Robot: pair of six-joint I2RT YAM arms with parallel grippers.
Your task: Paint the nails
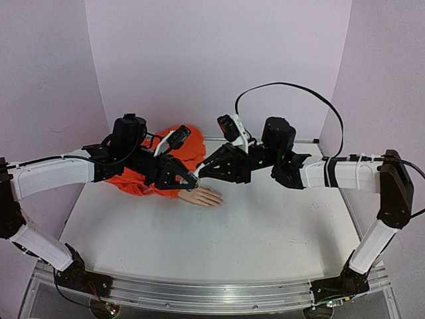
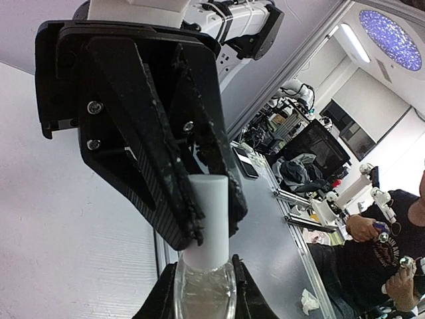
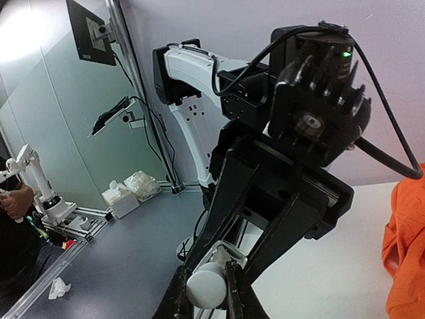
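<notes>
The pale mannequin hand (image 1: pixel 202 197) lies flat on the table, sticking out of the orange sleeve (image 1: pixel 143 181). Its nails at the fingertips (image 1: pixel 218 199) are too small to make out. Just above the hand my two grippers meet. My left gripper (image 1: pixel 192 180) (image 2: pixel 203 298) is shut on the small clear bottle (image 2: pixel 202 286) (image 3: pixel 231 255). My right gripper (image 1: pixel 202 174) (image 3: pixel 206 296) is shut on the bottle's white cap (image 2: pixel 211 212) (image 3: pixel 207 284). The cap sits on the bottle. No brush shows.
The white table (image 1: pixel 265 232) stretches to the front and right of the hand. The sleeve bunches up behind my left arm and shows at the right edge of the right wrist view (image 3: pixel 405 252). A black cable (image 1: pixel 292 86) loops above my right arm.
</notes>
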